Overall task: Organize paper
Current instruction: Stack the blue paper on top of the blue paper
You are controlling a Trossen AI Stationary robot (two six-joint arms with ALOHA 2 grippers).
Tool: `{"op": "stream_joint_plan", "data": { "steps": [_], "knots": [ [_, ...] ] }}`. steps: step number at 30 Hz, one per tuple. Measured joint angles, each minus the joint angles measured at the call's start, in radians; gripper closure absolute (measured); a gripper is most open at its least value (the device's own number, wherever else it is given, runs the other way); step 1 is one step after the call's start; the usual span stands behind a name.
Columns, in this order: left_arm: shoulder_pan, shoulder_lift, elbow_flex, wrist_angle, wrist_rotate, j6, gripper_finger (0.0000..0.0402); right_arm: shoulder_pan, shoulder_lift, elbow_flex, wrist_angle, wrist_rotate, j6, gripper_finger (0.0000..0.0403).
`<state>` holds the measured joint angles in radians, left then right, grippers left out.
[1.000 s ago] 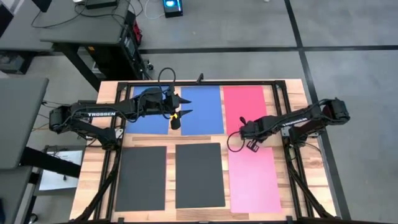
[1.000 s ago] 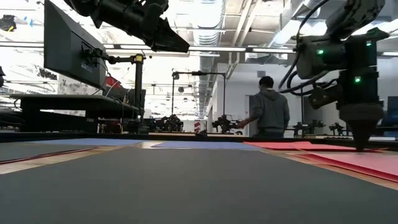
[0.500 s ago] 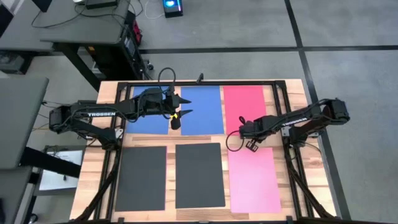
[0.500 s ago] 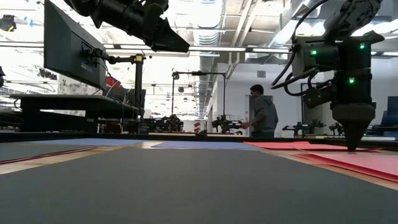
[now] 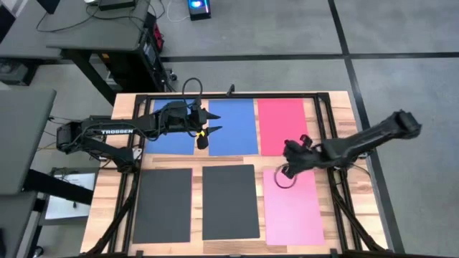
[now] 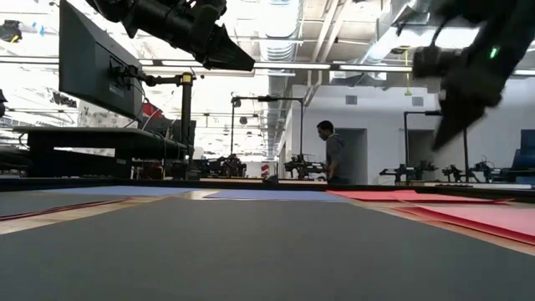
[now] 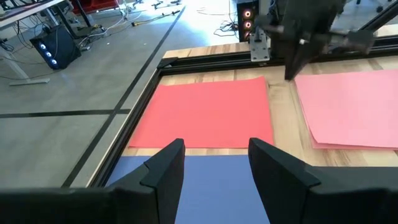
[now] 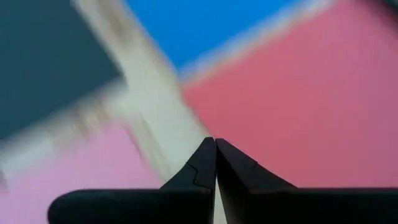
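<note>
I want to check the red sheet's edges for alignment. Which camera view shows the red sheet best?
The high view: the red sheet lies almost whole, all but its lower right corner visible, beside the blue sheet. The left wrist view shows it large but slanted, the low view only a thin edge-on strip, and the right wrist view a blurred patch.

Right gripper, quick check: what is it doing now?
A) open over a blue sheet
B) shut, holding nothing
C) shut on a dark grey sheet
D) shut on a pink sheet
B: in the right wrist view the right gripper has its fingers pressed together with nothing between them, above the gap between the red sheet and pink sheet.
</note>
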<state>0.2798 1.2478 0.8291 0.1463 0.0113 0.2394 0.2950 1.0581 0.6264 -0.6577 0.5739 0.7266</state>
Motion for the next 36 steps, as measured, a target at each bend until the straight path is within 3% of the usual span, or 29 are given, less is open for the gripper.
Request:
{"op": "stream_joint_plan", "data": {
  "steps": [4,7,18,31,36],
  "knots": [
    [0.000,0.000,0.000,0.001,0.000,0.000,0.0241,0.104,-0.125,-0.097,0.232,0.286,0.021,0.0403],
    [0.000,0.000,0.000,0.001,0.000,-0.014,0.0241,0.139,-0.164,-0.175,0.389,0.390,-0.024,0.0403],
    [-0.030,0.000,0.000,0.000,0.002,-0.007,0.0241,0.139,-0.070,-0.228,0.516,0.377,0.085,0.0403],
    [-0.033,0.000,0.000,0.144,0.002,0.035,0.0240,0.191,0.296,-0.228,1.084,0.313,0.081,0.0403],
    [-0.033,0.000,0.000,0.312,0.001,0.046,0.0240,0.206,0.429,-0.202,1.246,0.277,0.081,0.0403]
  ]
}}
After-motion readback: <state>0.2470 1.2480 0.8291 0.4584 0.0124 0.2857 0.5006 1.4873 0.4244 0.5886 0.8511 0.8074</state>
